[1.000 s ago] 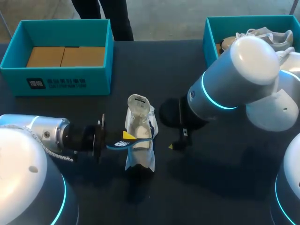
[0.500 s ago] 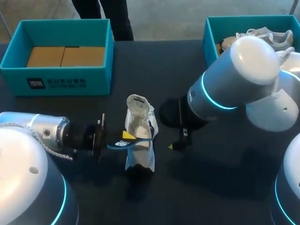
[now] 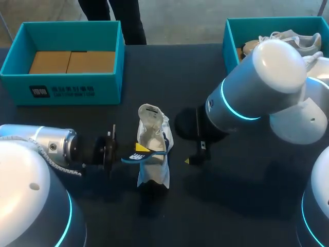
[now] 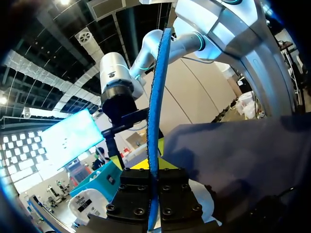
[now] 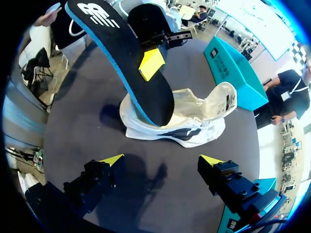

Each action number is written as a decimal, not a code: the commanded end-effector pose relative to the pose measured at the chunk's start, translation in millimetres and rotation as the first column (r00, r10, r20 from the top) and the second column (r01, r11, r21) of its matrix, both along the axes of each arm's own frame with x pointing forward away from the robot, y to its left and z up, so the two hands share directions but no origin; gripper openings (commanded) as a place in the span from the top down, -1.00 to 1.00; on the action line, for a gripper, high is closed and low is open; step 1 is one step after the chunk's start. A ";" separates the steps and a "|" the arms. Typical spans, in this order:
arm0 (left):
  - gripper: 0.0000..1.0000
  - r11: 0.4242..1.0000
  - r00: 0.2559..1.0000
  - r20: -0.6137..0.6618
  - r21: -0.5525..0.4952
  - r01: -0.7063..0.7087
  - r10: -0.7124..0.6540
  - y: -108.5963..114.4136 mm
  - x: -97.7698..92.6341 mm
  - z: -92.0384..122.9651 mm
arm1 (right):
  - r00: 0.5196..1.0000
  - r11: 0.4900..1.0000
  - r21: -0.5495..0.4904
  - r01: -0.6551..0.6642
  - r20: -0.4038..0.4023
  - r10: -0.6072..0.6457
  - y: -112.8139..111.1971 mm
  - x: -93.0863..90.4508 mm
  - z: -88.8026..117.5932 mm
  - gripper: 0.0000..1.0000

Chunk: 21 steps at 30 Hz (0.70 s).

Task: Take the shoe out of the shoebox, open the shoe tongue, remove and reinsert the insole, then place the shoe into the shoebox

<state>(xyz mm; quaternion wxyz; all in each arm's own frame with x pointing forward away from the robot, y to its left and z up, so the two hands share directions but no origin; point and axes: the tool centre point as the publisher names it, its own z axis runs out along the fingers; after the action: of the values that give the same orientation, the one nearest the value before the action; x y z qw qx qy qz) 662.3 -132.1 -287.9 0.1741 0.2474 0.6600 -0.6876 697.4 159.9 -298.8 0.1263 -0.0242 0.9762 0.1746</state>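
Now the left gripper (image 3: 138, 150) pinches the dark insole (image 3: 150, 153), whose end sits in the white shoe (image 3: 153, 174) at the table's middle. The right gripper (image 5: 163, 159) hangs spread beside the shoe.

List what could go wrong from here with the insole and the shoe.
1. The right gripper is open and apart from the shoe, so nothing steadies it. The insole, with one end down in the shoe, could drag or tip it.
2. The left gripper pinches the insole only at its edge, so it may twist or slip free.
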 end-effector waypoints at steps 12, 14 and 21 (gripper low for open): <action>1.00 0.999 0.999 0.001 0.014 -0.040 0.040 -2.9 7.3 -12.1 | 1.000 1.000 0.000 0.001 0.002 -0.001 1.1 -0.4 -2.1 -1.00; 1.00 0.999 0.999 -0.001 0.017 -0.044 0.044 -1.7 8.8 -14.7 | 1.000 1.000 0.000 0.001 0.002 -0.001 1.1 -0.4 -2.1 -1.00; 1.00 0.998 0.998 0.000 0.029 -0.059 0.059 1.3 14.0 -23.1 | 1.000 1.000 0.000 0.001 0.002 -0.001 1.1 -0.4 -2.1 -1.00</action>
<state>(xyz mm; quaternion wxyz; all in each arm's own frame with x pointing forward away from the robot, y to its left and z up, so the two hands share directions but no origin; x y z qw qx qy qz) 675.5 -130.1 -307.4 0.1884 0.2313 0.6785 -0.6714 697.4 160.0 -298.9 0.1263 -0.0242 0.9762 0.1746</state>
